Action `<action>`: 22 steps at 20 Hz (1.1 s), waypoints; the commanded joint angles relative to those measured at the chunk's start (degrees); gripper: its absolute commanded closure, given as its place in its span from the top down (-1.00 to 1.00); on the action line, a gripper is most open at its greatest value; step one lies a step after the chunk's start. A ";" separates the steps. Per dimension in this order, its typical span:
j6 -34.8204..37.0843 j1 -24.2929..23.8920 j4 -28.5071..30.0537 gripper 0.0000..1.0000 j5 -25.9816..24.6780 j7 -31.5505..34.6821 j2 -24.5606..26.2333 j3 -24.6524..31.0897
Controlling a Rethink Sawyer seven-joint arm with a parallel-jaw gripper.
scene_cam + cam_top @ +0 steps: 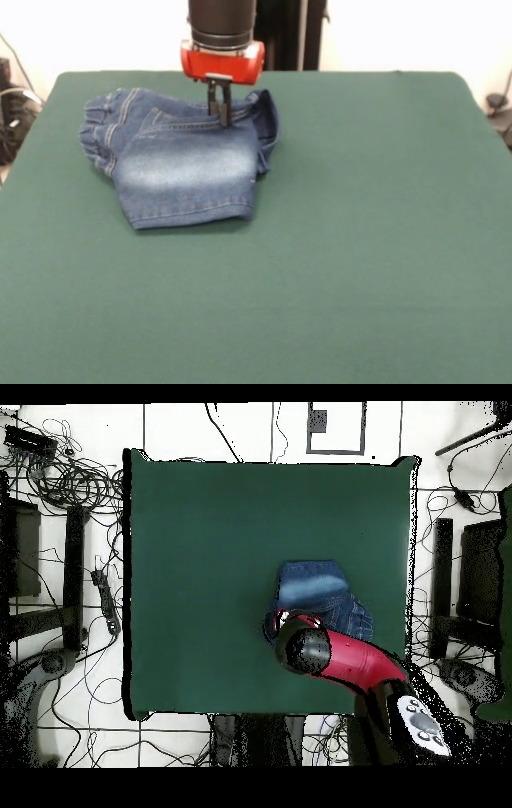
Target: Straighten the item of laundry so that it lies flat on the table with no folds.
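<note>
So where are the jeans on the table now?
In the front view the jeans lie folded on the table's far left part, with the gripper down on their far edge, jaws closed together.

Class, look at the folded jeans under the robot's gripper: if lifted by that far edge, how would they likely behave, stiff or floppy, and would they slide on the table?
The jeans lie doubled over with soft bulges, so they would probably drape and unfold rather than hold shape. Being small, they are likely light. The table looks felt-like, so dragging may meet some friction. The gripper has its jaws close together at the far fold.
</note>
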 commanded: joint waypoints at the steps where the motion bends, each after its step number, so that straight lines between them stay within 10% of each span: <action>1: 4.50 7.37 -8.33 -1.00 -5.37 1.90 3.87 -2.43; 22: 22.12 7.50 -15.30 -1.00 -18.07 -6.10 2.08 3.55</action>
